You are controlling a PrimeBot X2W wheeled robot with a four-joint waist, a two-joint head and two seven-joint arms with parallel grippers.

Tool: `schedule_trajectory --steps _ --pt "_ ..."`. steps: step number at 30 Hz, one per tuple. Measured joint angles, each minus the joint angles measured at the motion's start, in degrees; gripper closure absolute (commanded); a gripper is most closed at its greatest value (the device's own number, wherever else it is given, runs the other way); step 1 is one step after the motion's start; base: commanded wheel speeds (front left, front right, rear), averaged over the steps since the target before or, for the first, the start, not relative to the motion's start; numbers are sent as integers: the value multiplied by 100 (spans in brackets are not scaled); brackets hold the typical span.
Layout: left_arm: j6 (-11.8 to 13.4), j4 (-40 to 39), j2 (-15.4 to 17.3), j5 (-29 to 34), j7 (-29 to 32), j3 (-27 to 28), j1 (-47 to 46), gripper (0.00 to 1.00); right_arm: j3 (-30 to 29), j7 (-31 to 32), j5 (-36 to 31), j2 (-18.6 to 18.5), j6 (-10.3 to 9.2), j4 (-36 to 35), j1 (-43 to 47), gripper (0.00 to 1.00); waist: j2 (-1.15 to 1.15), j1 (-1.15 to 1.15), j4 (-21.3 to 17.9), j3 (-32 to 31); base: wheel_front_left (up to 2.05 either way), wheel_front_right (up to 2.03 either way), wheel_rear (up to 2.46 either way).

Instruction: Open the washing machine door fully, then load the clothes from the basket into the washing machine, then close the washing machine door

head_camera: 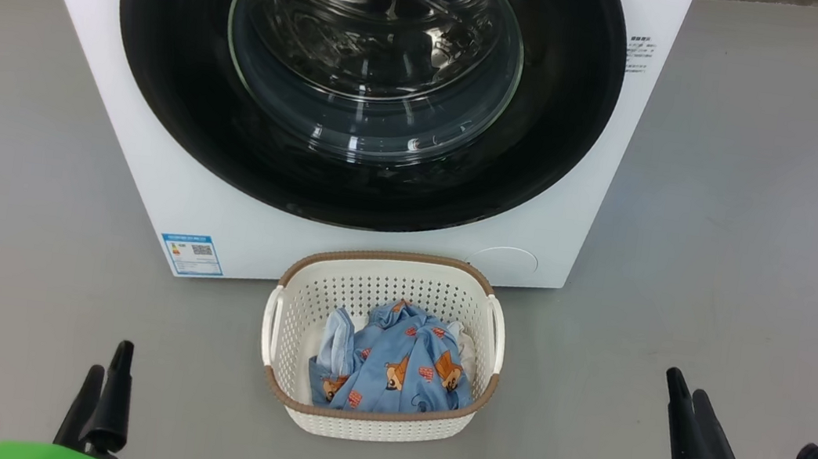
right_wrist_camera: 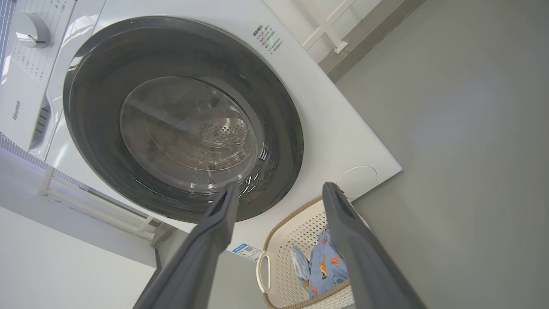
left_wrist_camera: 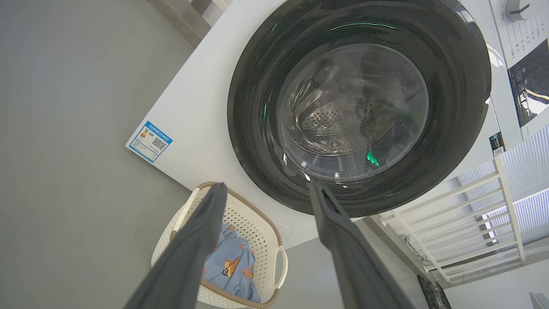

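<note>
- Head view: the washing machine door (head_camera: 368, 58) sits shut against the white washing machine (head_camera: 147, 179) at 12 o'clock, so I judge that the first step, opening it, has not begun.
- The basket (head_camera: 385, 290) stands on the grey floor (head_camera: 757, 228) at 6 o'clock of the door, just before the machine's foot. The clothes (head_camera: 394, 370), blue with orange bears, lie heaped inside it.
- My left gripper (head_camera: 110, 358) waits at 7 o'clock and my right gripper (head_camera: 686, 383) at 4 o'clock. Both are well apart from door and basket, and neither carries anything.
- A blue energy sticker (head_camera: 192, 255) is at the machine's lower left, and a round hatch (head_camera: 504, 259) is at its lower right.
- Left wrist view: my left gripper (left_wrist_camera: 267, 185) is spread wide and empty, aimed at the lower rim of the door (left_wrist_camera: 358, 107). The basket (left_wrist_camera: 253, 223) is at 7 o'clock, with a white rack (left_wrist_camera: 472, 214) at 4 o'clock beside the machine.
- Right wrist view: my right gripper (right_wrist_camera: 281, 185) is likewise spread wide with nothing in it. The door (right_wrist_camera: 184, 124) is at 10 o'clock, and the basket (right_wrist_camera: 296, 231) with the clothes (right_wrist_camera: 324, 266) at 6 o'clock.
- Next I must reach the door's edge and pull it open. I cannot make out a handle or tell the hinge side, so that needs finding first.
- The basket sits under the door's swing. It looks low enough to clear, but an arm reaching in could knock it.
</note>
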Motion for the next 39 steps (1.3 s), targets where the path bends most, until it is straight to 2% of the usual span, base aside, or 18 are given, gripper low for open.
schedule_trajectory --steps 23,39 --pt "-2 1 156 1857 -387 -254 -58 0 233 -356 -1729 -101 0 256 -191 0 0 0 -24 25 0 0 0" --pt "-9 8 125 3148 -642 -122 -82 0 199 -628 -2917 -92 0 264 -198 0 0 0 -4 -28 0 0 0"
